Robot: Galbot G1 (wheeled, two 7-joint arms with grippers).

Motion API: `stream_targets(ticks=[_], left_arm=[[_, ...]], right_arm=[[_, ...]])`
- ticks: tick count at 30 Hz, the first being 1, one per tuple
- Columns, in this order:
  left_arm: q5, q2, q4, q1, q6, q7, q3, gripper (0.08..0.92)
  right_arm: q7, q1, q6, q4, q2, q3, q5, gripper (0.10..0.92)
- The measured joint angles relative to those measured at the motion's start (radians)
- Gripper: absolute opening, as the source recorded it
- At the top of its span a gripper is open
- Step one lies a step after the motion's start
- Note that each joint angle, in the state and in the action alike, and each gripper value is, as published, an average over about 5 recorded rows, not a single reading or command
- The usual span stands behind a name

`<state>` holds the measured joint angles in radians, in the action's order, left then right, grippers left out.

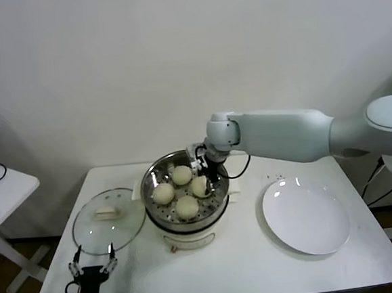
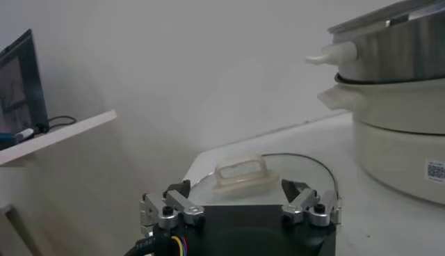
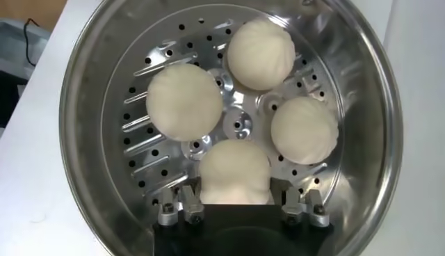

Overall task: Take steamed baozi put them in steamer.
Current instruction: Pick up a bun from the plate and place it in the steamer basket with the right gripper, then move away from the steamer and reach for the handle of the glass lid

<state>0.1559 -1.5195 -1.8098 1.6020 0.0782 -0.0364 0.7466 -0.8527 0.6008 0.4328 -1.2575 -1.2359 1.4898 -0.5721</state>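
Releasing the 4th baozi (image 3: 234, 172) onto the steamer (image 3: 361, 104) tray: right gripper (image 3: 235, 209) jaws, part-spread w/ bun between, should be widened fully, then lifted straight.

The right gripper (image 3: 238, 209) hides the lower part of the nearest baozi (image 3: 233, 170), so contact cannot be judged. The steamer (image 3: 83, 83) rim is cut off from four to eight o'clock in the right wrist view. The left wrist view crops the steamer at three o'clock. The white plate (image 1: 307, 216) surface shows no detail.
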Motion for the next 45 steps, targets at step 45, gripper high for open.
stream_targets(ticks=[45], left_arm=[[-0.019,0.036,0.003,-0.019,0.017,0.004,-0.02,0.823]], right_arm=[[0.57,-0.355,-0.012,-0.331,0.58,-0.753,-0.071,0.823]])
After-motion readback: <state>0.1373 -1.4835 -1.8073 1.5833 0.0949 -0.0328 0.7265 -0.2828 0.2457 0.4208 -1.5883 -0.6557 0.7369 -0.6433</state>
